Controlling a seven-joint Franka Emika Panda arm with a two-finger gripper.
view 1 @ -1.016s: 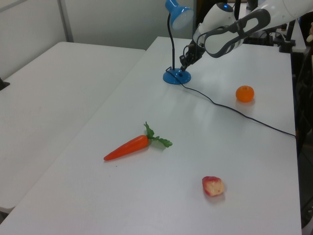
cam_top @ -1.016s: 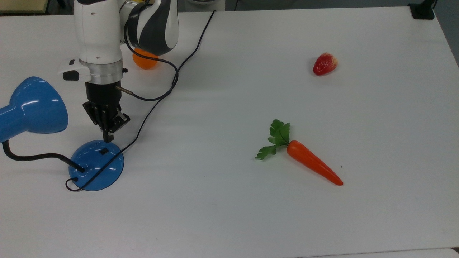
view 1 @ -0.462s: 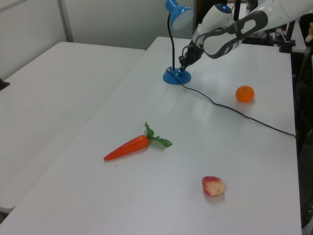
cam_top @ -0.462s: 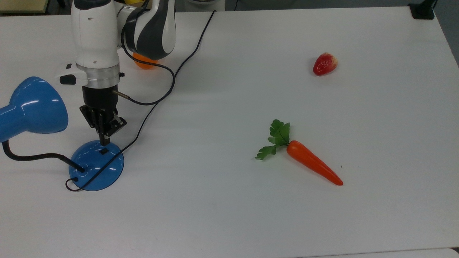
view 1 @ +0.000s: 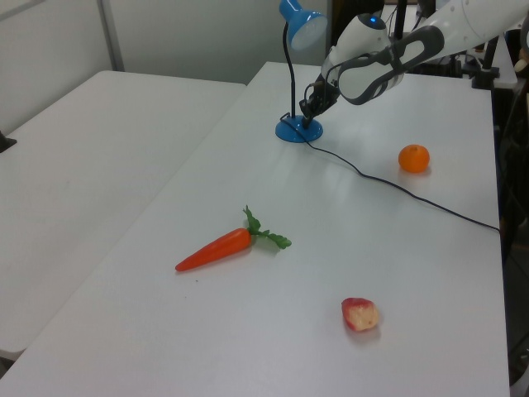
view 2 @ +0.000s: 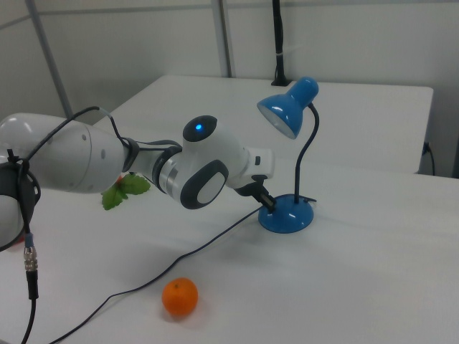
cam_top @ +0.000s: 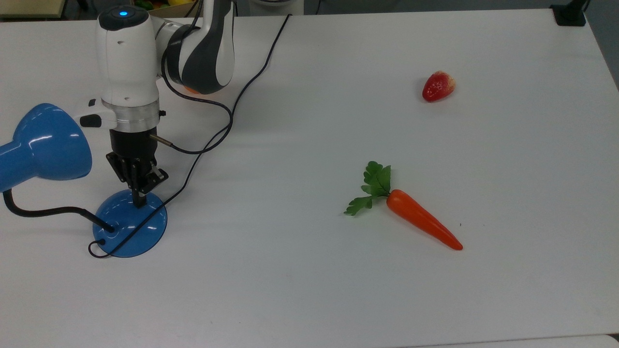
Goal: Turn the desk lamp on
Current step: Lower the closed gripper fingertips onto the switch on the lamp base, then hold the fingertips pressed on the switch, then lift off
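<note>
The desk lamp stands at the top view's left, with a glossy blue shade [cam_top: 44,144], a black gooseneck [cam_top: 43,211] and a round blue base [cam_top: 129,224]. My gripper [cam_top: 139,202] points down at a slant with its fingers together, and its tip rests on the top of the base where the small black switch sits, so the switch is covered. In the left view the gripper [view 1: 307,121] touches the base [view 1: 294,131] under the shade [view 1: 302,23]. The right view has the gripper [view 2: 268,203] on the base [view 2: 287,216]. The shade [view 2: 285,112] shows no glow.
The lamp's thin black cord [cam_top: 244,87] runs from the base across the table to its far edge. A toy carrot [cam_top: 420,218] lies mid-table and a strawberry [cam_top: 438,86] at the top view's upper right. An orange [view 1: 413,158] sits behind my arm.
My gripper has come down and shifted slightly to the top view's left. Its tip has gone from just above the base's edge onto the switch, which it now covers.
</note>
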